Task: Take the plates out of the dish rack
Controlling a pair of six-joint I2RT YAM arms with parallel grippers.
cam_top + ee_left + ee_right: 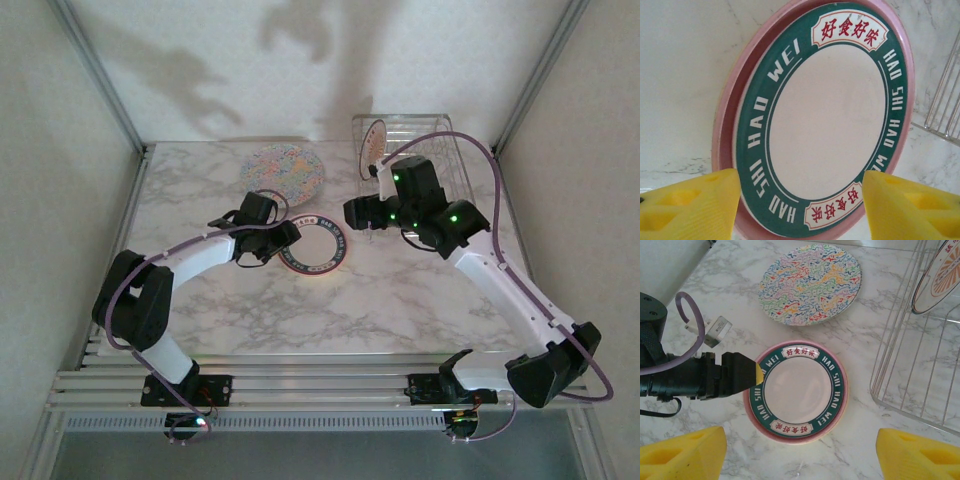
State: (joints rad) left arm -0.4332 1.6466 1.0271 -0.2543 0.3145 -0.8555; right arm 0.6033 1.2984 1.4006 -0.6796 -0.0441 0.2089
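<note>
The one plate left in the dish rack point(900, 365) is the white plate with a red rim and orange centre point(940, 275). It stands on edge at the rack's far-left corner. In the overhead view it lies at about 12 o'clock from the right claw point(800, 455), and in the right wrist view at about 1 o'clock. It leans slightly, with its face towards 9 o'clock and its rim running from 12 to 6 o'clock. By my reading, a grip on it means closing across the top of that rim, not coming at the face.

The right claw is the nearer of the two. It hovers just beside the rack's left wall with its yellow pads wide apart and nothing between them.

The left claw point(800, 212) sits at the 9 o'clock edge of the green-banded plate point(797, 390), which lies flat on the marble worktop point(200, 200). Its pads are spread to either side of the near rim and hold nothing. It is farther from the rack.

The speckled plate point(810, 282) lies flat at 12 o'clock from the green-banded one, close but not touching.
</note>
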